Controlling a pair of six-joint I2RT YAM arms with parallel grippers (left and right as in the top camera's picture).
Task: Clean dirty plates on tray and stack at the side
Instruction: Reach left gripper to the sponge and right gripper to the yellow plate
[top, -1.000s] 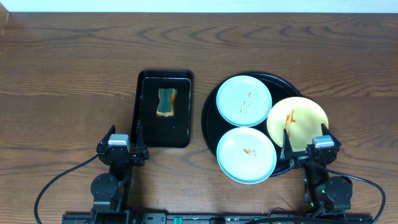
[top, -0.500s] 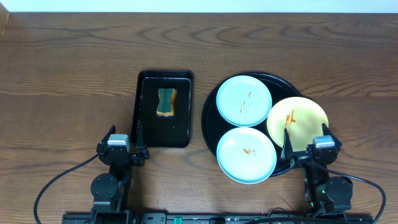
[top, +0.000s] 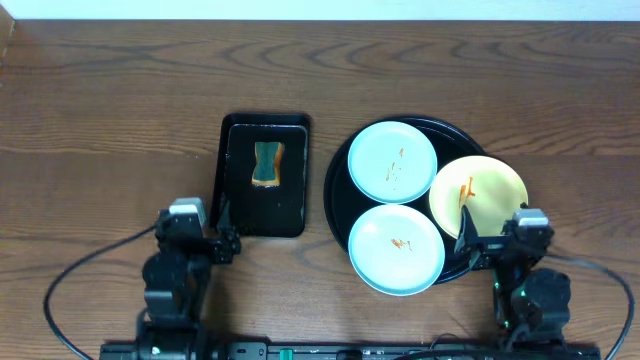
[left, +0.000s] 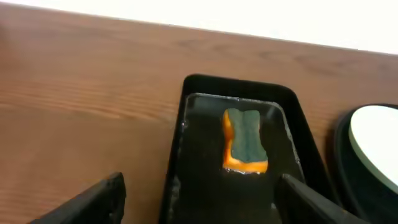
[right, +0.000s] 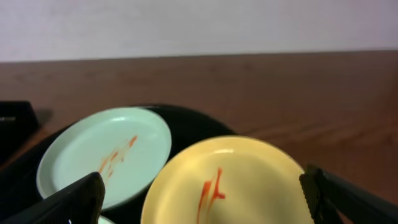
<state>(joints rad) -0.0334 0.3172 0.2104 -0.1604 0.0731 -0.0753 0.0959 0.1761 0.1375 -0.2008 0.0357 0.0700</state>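
Observation:
The round black tray (top: 340, 170) holds three plates. A mint plate (top: 392, 162) lies at the back, a second mint plate (top: 396, 249) at the front, and a yellow plate (top: 478, 194) at the right; all bear orange-red smears. In the right wrist view the yellow plate (right: 230, 183) and back mint plate (right: 102, 155) lie on the tray (right: 186, 121). My right gripper (top: 494, 238) is open and empty just in front of the yellow plate. My left gripper (top: 207, 236) is open and empty at the rectangular tray's front left corner.
A rectangular black tray (top: 262, 176) holds an orange sponge with a green top (top: 267, 164); the left wrist view shows the tray (left: 186, 162) and sponge (left: 244, 140). Cables run along the near table edge.
Both arms have shifted slightly: the left gripper a little back and left, the right a little right and down. Plates, tray and sponge have not moved.

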